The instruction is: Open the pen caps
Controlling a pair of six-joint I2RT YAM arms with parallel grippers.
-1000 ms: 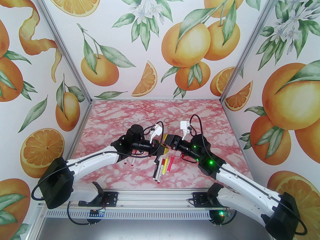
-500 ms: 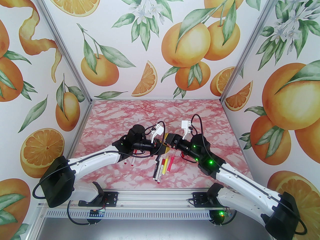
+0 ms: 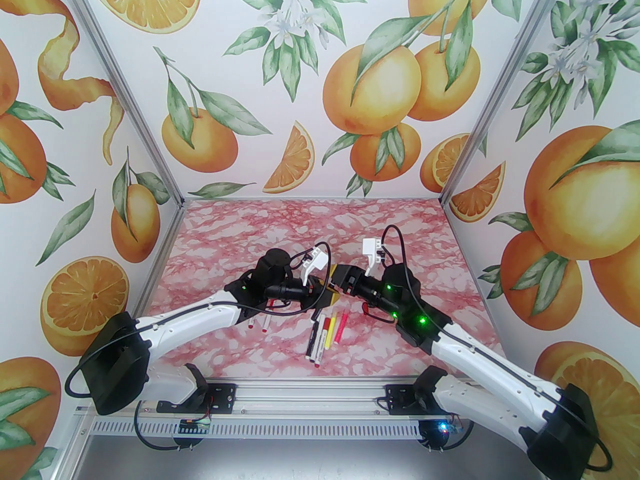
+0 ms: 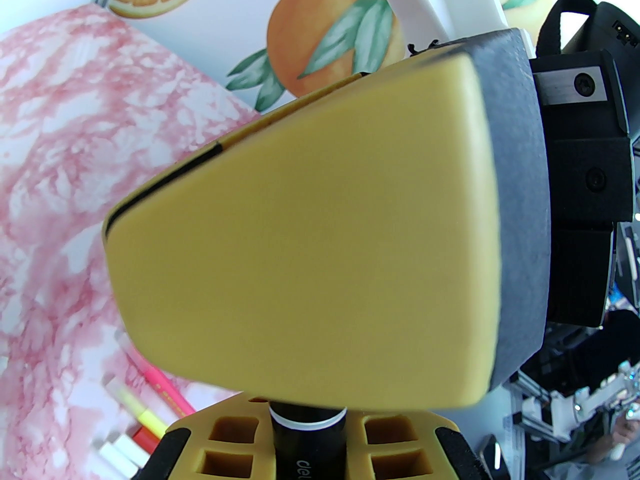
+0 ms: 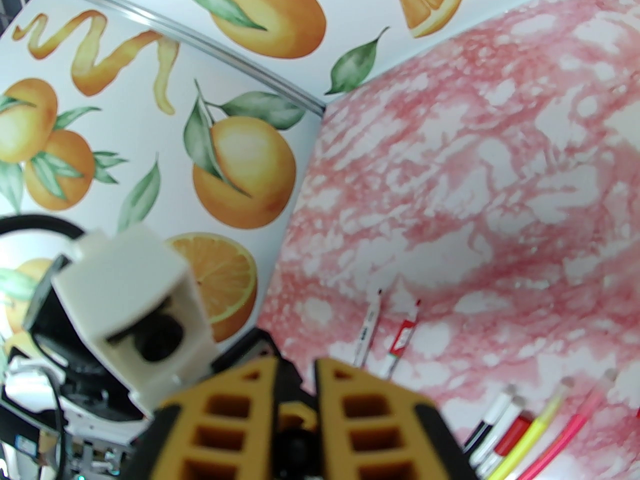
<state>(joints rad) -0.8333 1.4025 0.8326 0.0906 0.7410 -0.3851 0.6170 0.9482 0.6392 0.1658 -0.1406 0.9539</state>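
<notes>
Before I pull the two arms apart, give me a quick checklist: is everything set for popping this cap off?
1. Left gripper shut on the black pen: ok.
2. Right gripper shut on the same pen's other end: ok.
3. Its fingers sit on the cap, not the barrel: cannot tell, too blurred.
4. Cap already off the pen: cannot tell, the right gripper's finger hides the joint.
5. Loose pens lie on the table, apart from both grippers: ok.
</notes>
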